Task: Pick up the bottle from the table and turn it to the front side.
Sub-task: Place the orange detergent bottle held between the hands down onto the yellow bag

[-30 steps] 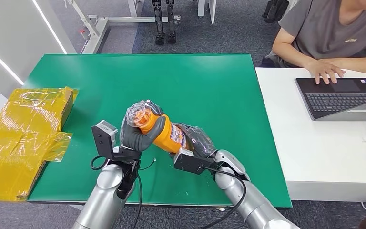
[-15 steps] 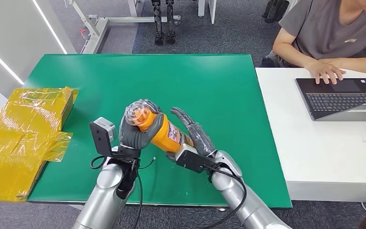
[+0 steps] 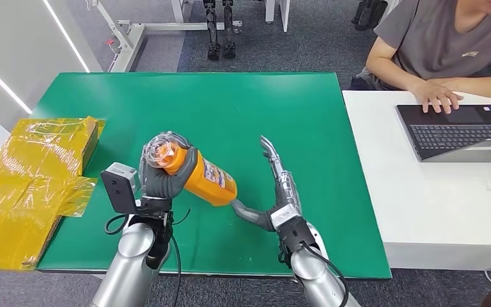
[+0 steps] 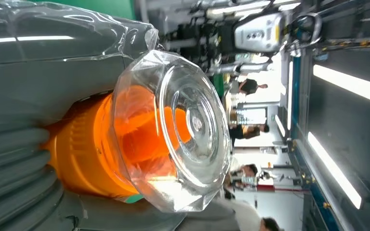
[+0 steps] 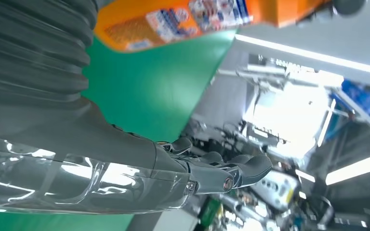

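Bare green counter [image 3: 230, 109] lies open ahead of both hands. The yellow box [image 3: 32, 179] crowds the left edge; a person's laptop [image 3: 460, 131] occupies the white desk [image 3: 435, 204] rightward.

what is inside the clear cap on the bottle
An orange inner cap shows through the clear cap of the bottle; the left hand covers the neck.

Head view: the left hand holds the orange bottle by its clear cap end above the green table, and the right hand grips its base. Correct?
Not quite. In the head view the right hand is open, fingers extended beside the bottle, not gripping its base. The left hand does hold the cap end above the green table.
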{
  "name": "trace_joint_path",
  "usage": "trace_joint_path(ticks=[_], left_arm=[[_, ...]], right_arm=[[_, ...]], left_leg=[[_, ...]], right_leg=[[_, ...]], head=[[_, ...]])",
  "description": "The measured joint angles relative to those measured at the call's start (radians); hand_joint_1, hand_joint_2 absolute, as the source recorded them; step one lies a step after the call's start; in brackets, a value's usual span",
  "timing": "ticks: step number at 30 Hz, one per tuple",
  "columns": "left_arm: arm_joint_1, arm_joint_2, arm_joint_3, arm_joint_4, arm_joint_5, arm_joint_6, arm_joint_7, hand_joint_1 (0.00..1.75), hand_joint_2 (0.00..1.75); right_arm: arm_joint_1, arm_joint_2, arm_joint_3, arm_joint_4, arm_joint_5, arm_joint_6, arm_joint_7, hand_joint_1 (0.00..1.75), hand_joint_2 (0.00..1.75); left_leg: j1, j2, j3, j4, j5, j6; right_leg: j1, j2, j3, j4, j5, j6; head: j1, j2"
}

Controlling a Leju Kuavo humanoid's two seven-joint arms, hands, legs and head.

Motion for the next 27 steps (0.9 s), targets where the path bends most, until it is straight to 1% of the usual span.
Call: trace_joint_path(ticks=[4,8,13,17,21,27], left_arm=[[0.016,0.02,0.035,-0.034,-0.099,0.047,0.017,1.75,1.75],[0.028,0.045,0.072,-0.049,-0.165,0.085,0.034,1.75,1.75],[0.033,0.09,0.112,-0.059,-0.177,0.058,0.049,1.75,1.75],[0.031,0.143,0.139,-0.06,-0.199,-0.002,0.112,1.75,1.75],[0.004,0.2,0.163,-0.03,-0.3,0.007,0.162,1.75,1.75],[-0.075,0.278,0.171,0.074,-0.476,0.04,0.214,1.75,1.75]], right_arm=[[0.044,-0.003,-0.008,-0.088,0.01,-0.066,-0.008,0.0,1.75],[0.083,-0.006,-0.019,-0.163,0.016,-0.097,-0.017,0.0,1.75],[0.118,-0.011,-0.028,-0.222,0.019,-0.105,-0.019,0.0,1.75],[0.143,-0.014,-0.037,-0.253,0.02,-0.12,-0.02,0.0,1.75],[0.161,-0.018,-0.045,-0.282,0.022,-0.131,-0.017,0.0,1.75],[0.178,-0.019,-0.048,-0.326,0.03,-0.134,0.001,0.0,1.75]], left_leg=[[0.0,0.0,0.0,0.0,0.0,0.0],[0.0,0.0,0.0,0.0,0.0,0.0],[0.0,0.0,0.0,0.0,0.0,0.0],[0.0,0.0,0.0,0.0,0.0,0.0],[0.0,0.001,0.0,0.0,0.0,0.0],[0.0,0.001,0.001,0.0,0.001,0.0]], right_leg=[[0.0,0.0,0.0,0.0,0.0,0.0],[0.0,0.0,0.0,0.0,0.0,0.0],[0.0,0.0,0.0,0.0,0.0,0.0],[0.0,0.0,0.0,0.0,0.0,0.0],[0.0,0.001,0.0,0.0,0.0,0.0],[0.0,0.001,0.0,0.001,0.0,0.0]], head=[[0.0,0.0],[0.0,0.0],[0.0,0.0],[0.0,0.0],[0.0,0.0],[0.0,0.0]])
